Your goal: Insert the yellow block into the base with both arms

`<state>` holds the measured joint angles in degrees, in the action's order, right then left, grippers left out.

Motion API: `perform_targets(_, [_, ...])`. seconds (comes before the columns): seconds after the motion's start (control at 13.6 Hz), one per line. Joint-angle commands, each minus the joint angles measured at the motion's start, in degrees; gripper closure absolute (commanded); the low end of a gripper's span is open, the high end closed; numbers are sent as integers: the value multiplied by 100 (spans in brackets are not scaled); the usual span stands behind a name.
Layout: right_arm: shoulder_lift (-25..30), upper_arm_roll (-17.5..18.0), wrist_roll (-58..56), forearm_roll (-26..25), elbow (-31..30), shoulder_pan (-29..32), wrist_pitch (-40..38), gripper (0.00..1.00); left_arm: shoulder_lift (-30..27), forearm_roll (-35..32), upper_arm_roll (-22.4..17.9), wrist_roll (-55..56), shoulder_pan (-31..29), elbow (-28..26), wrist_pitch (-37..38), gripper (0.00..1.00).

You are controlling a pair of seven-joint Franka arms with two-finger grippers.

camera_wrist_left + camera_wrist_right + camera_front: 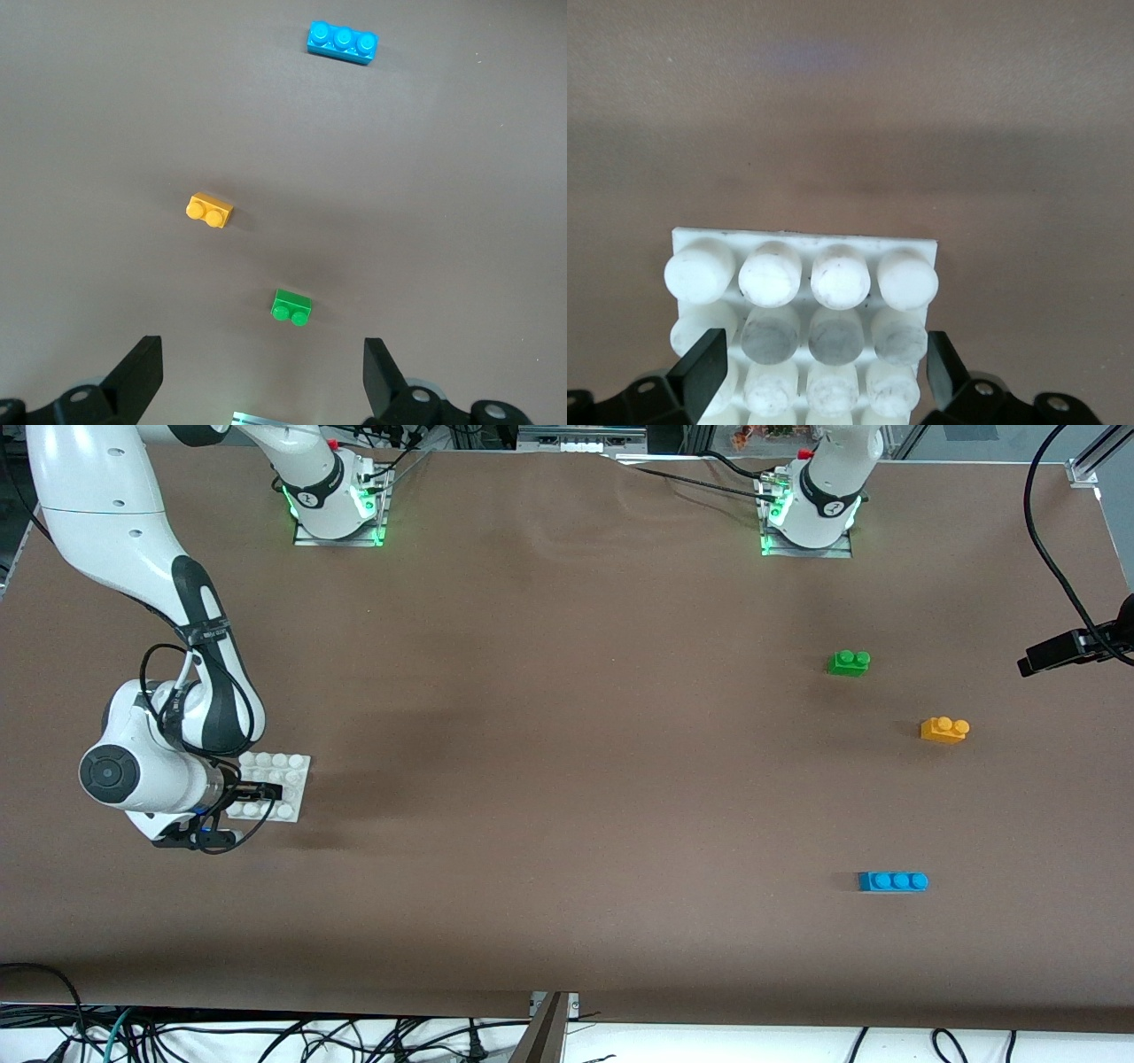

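The yellow block lies on the table toward the left arm's end, and it shows in the left wrist view. The white studded base lies toward the right arm's end. My right gripper is above the base, open, with both fingers above the plate; its own view shows the gripper still above the plate's rows. My left gripper is open and empty, high over the blocks, and it shows at the right edge of the front view.
A green two-stud brick lies farther from the front camera than the yellow block, and a blue three-stud brick lies nearer. My black left gripper juts in at the table's edge.
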<state>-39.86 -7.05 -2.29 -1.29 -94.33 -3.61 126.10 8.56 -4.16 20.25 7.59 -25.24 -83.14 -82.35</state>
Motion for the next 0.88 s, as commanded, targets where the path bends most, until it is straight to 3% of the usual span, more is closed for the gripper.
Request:
perform_targets(0.0, [75,37,27,76,-252,53,213,0,-144,-42,-21,-284,-16,0,97,0])
perform_targets(0.37, [75,37,27,76,-621,53,635,0,-144,-50,-38,-284,-16,43,35,0])
perform_targets(0.81, [66,81,45,102,-639,-8,688,0,-153,-68,-30,-284,-16,70,44,0])
